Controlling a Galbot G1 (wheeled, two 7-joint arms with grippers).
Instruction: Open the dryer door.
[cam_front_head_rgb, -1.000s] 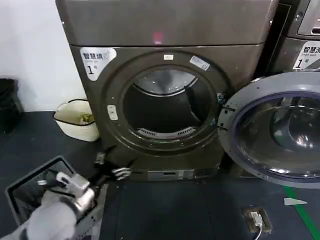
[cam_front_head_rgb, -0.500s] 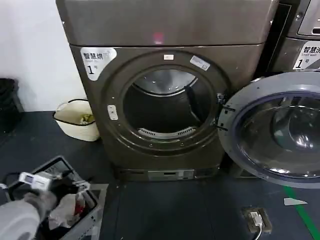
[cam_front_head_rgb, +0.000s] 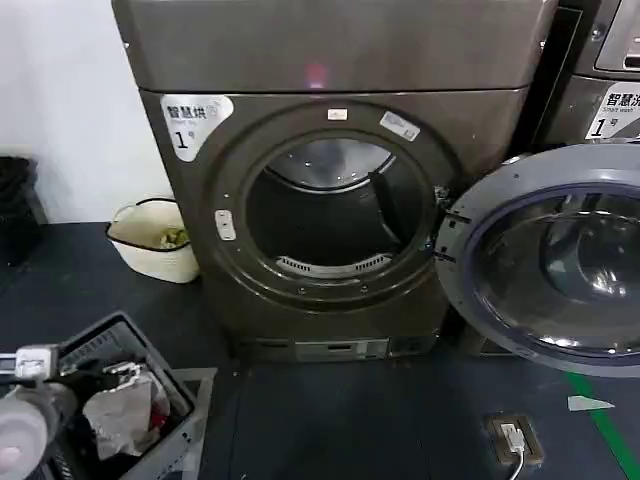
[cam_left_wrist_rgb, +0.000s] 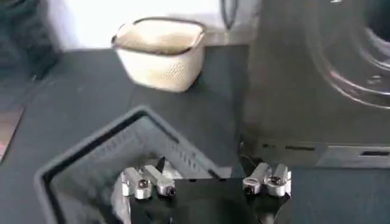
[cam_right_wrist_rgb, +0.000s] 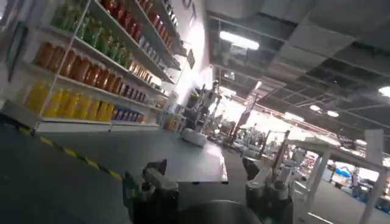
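The grey dryer (cam_front_head_rgb: 330, 60) stands straight ahead, its round door (cam_front_head_rgb: 550, 260) swung wide to the right on its hinge and the dark drum (cam_front_head_rgb: 325, 220) exposed. My left arm (cam_front_head_rgb: 25, 420) sits low at the bottom left corner, over a grey crate. In the left wrist view my left gripper (cam_left_wrist_rgb: 207, 178) is open with nothing between its fingers, hovering above the crate (cam_left_wrist_rgb: 91, 164) with the dryer's lower front (cam_left_wrist_rgb: 317, 79) off to one side. My right gripper (cam_right_wrist_rgb: 204, 176) is open and empty, facing away into a room with shelves.
A grey crate (cam_front_head_rgb: 120, 400) with crumpled clothes stands at the lower left. A white basket (cam_front_head_rgb: 155, 240) sits against the wall left of the dryer. A second machine (cam_front_head_rgb: 600, 60) stands behind the open door. A floor socket (cam_front_head_rgb: 512, 438) and green tape (cam_front_head_rgb: 610, 430) mark the floor at right.
My left arm has drawn back from the dryer's base, down and to the left over the grey crate. The door has stayed wide open.
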